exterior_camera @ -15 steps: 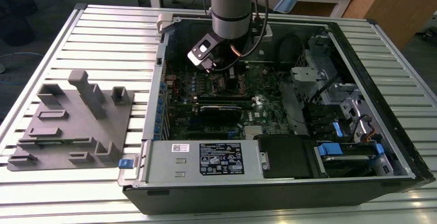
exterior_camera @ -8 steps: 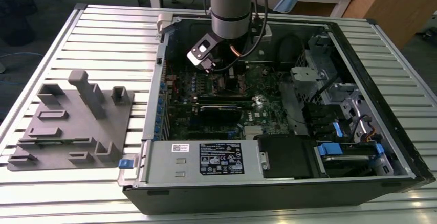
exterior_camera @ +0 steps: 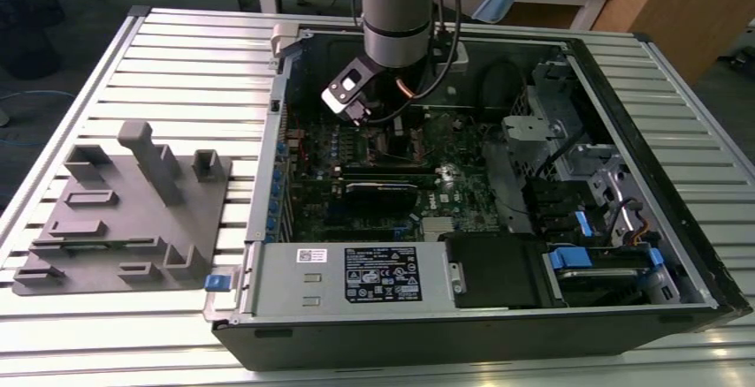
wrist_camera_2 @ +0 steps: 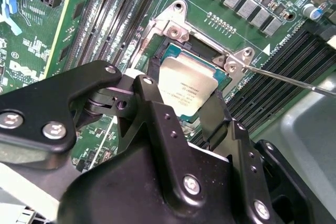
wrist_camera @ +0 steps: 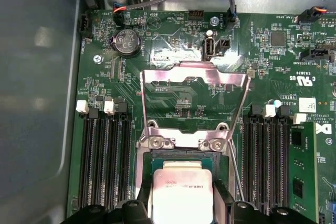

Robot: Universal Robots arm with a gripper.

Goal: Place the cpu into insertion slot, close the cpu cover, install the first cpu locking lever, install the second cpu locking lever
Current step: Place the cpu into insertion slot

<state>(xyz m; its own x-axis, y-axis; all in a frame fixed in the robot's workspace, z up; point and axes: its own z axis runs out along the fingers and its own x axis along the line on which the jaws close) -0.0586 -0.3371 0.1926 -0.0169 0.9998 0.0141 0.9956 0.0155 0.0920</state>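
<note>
An open computer case (exterior_camera: 660, 228) is laid on the slatted metal counter (exterior_camera: 177, 42), and a grey moulded fixture (exterior_camera: 118, 219) is set beside it at the exterior view's left. The arm (exterior_camera: 401, 7) is lowered into the far part of the case, with the tool (exterior_camera: 380, 124) brought down over the green circuit board (wrist_camera: 173, 103). In both wrist views the cpu (wrist_camera_2: 189, 85) (wrist_camera: 181, 190) is seen clamped narrowly between the tool's black fingers (wrist_camera_2: 152, 114), and it is placed in the insertion slot (wrist_camera_2: 176, 51). The cpu cover (wrist_camera: 194, 74) is swung open and laid back beyond the slot. A thin metal lever (wrist_camera_2: 283, 77) is raised beside the slot.
</note>
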